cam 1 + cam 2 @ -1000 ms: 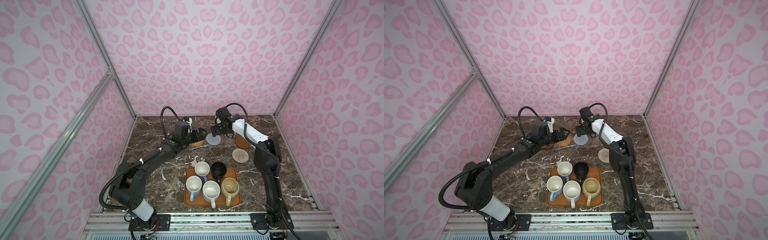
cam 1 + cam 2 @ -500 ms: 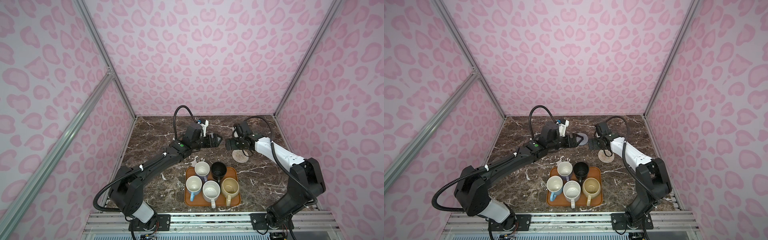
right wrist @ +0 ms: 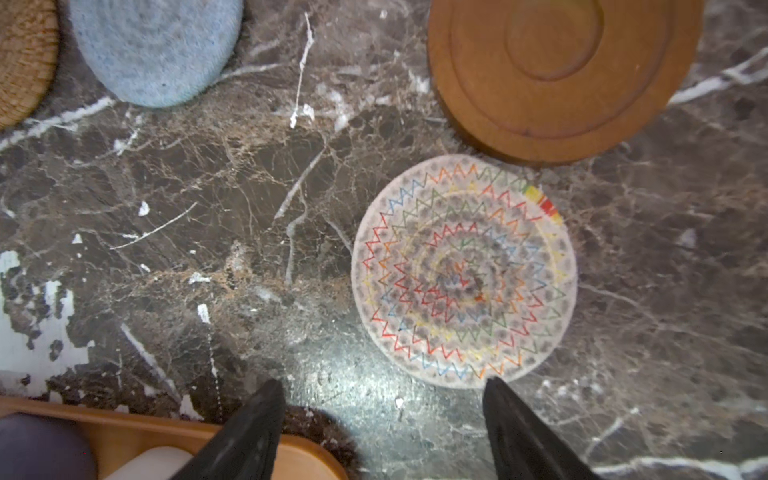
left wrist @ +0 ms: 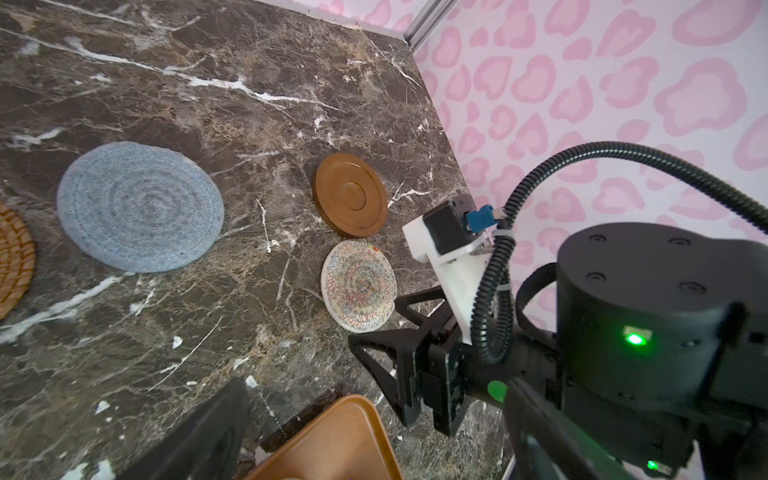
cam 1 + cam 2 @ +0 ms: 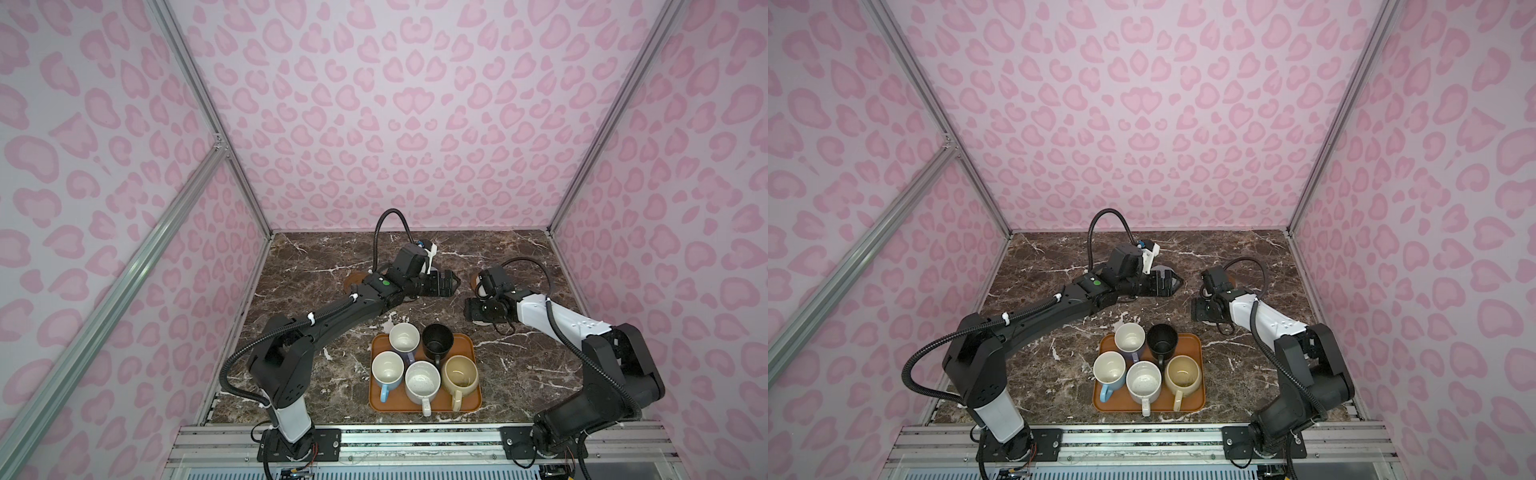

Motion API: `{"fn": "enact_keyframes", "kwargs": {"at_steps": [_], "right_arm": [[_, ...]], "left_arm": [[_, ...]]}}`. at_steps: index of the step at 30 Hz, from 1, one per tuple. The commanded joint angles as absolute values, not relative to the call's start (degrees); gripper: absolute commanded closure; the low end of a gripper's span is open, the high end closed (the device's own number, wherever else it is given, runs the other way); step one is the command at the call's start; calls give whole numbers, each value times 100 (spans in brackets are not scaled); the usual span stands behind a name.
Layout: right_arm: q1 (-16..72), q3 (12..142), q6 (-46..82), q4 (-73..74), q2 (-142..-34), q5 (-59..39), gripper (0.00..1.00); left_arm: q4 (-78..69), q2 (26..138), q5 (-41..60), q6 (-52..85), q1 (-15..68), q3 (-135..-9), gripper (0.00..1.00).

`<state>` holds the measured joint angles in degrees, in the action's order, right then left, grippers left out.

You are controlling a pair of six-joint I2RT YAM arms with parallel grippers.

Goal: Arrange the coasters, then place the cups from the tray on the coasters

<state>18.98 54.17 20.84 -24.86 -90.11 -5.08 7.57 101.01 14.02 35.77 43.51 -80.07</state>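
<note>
Stage: coaster arranging, by judgement; no cup is on a coaster yet.
Cups (image 5: 422, 382): all five stand in the tray (image 5: 465, 347), at the near side of the bench (image 5: 316, 257).
Coasters: orange woven coaster (image 3: 20, 54), grey-blue coaster (image 3: 153, 45), wooden coaster (image 3: 561, 75) and cream coaster (image 3: 463, 270) lie flat on the bench beyond the tray. Cream and wooden lie just beside each other.
Right gripper (image 3: 384, 386): jaws apart, nothing between them, at the cream coaster's near edge.
Left gripper (image 5: 451, 286): jaws wide, empty, above the middle of the bench.
Risk one: cream coaster is thin and flat, so closing jaws may scrape the bench or shove it against the wooden coaster.
Risk two: tray corner lies close beside the right jaws, so a drift could jolt tray and cups.
Risk three: the two arms are near each other, so crossing paths could collide.
</note>
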Motion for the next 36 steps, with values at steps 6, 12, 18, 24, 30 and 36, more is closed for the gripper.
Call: {"fn": "enact_keyframes", "kwargs": {"at_steps": [6, 12, 18, 24, 30, 36], "right_arm": [[1812, 5377, 2140, -2178, -9503, -216, 37], [1911, 5478, 2148, -2064, -9868, -368, 43], [2022, 5649, 2146, -1895, -10102, -607, 46], [2060, 6005, 2092, -1858, -10465, -819, 46], [2048, 6424, 2087, -1981, -10771, -816, 46], [2041, 6933, 2091, -2195, -11207, -694, 46]], "left_arm": [[891, 10363, 1256, 3496, 4328, -8264, 3], [651, 10252, 1125, 3657, 4256, -8097, 3], [642, 10282, 1081, 3707, 4236, -8079, 3], [672, 10247, 1023, 3709, 4228, -8051, 3], [657, 10248, 950, 3726, 4176, -8005, 3], [626, 10262, 954, 3727, 4088, -7956, 3]]}}
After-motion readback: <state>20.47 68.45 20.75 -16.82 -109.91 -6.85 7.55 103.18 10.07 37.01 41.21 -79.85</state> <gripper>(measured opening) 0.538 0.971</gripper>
